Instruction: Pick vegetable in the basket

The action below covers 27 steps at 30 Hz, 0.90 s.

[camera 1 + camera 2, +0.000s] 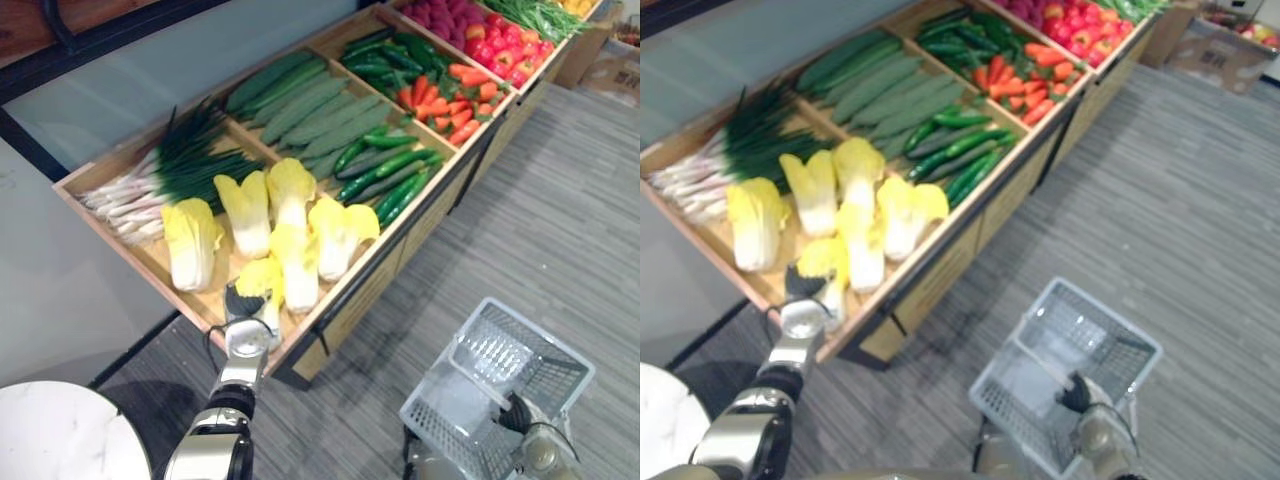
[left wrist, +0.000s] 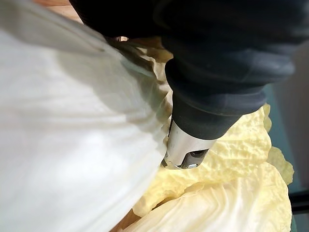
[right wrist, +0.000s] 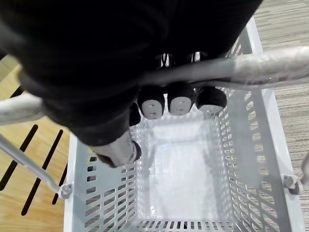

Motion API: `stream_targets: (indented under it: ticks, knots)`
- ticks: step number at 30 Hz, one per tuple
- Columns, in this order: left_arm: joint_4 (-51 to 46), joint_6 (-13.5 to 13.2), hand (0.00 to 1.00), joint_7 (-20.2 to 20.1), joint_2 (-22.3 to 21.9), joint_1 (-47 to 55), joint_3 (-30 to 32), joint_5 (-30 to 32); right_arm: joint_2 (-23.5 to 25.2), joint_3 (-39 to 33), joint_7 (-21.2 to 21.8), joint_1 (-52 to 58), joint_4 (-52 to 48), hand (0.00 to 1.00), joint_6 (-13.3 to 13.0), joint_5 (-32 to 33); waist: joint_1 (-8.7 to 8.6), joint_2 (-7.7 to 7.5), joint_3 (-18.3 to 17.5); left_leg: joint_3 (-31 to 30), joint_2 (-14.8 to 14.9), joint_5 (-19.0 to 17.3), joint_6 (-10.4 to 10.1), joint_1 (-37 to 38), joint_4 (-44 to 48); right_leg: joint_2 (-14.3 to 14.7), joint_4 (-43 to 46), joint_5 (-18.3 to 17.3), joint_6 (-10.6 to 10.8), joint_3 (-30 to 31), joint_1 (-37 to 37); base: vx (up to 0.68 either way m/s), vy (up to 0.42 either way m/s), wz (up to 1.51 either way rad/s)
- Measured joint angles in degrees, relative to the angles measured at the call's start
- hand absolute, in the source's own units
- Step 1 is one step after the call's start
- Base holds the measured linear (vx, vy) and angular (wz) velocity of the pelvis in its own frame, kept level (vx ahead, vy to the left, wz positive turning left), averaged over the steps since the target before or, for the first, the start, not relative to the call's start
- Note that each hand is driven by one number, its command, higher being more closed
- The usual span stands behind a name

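Left hand (image 1: 241,304) on crinkly, pale-yellow, white-stalked cabbage (image 1: 266,277).

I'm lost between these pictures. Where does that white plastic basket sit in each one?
Left eye view: the basket is at lower right, over the grey carpet.
Right eye view: low, right of centre.
Right wrist view: seen from above, its inside empty.
Left wrist view: this one faces a pale cabbage.
Shared landmark: the right hand, curled round the basket's handle.
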Motion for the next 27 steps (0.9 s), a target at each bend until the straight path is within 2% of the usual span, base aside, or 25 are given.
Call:
stream_targets:
  ticks: [4, 10, 20, 27]
  knots:
    - [-2.15, 0.08, 1.00, -1.21, -0.04, 0.76, -0.02, 0.02, 1.72, -1.38, -0.14, 0.10, 0.05, 1.00, -0.06, -0.02, -1.02, -0.39, -0.18, -1.78, 0.06, 0.10, 0.15, 0.18, 0.03, -0.49, 0.00, 0.00, 0.00, -2.16, 1.39, 0.02, -0.020, 0.21]
    - [-6.10, 1.74, 1.00, -1.89, -0.09, 3.43, -0.01, 0.11, 2.70, -2.29, -0.40, 0.16, 0.09, 1.00, -0.19, 0.02, -1.05, -0.78, -0.57, -2.69, 0.09, 0.14, 0.22, 0.83, 0.05, -0.70, 0.00, 0.00, -0.01, -3.58, 2.57, 0.02, -0.016, 0.08]
    - [-14.26, 4.04, 1.00, -3.25, -1.29, 7.49, 0.01, 3.64, 3.66, -4.79, -0.45, 0.66, 0.01, 1.00, -0.13, 0.00, -0.66, -0.46, -0.90, -4.76, 0.02, 0.39, 0.58, 0.80, 0.20, -1.43, 0.00, 0.01, -0.01, -6.07, 4.03, 0.01, -0.020, 0.11]
    - [-19.50, 5.21, 1.00, -3.26, -1.30, 9.76, 0.05, 6.49, 3.66, -6.52, -0.44, 1.23, -0.12, 1.00, -0.14, 0.00, -0.23, 0.41, -1.56, -5.34, 0.03, 0.53, 0.77, 0.76, 0.21, -1.56, 0.00, 0.01, -0.01, -6.69, 4.34, -0.01, -0.035, 0.04]
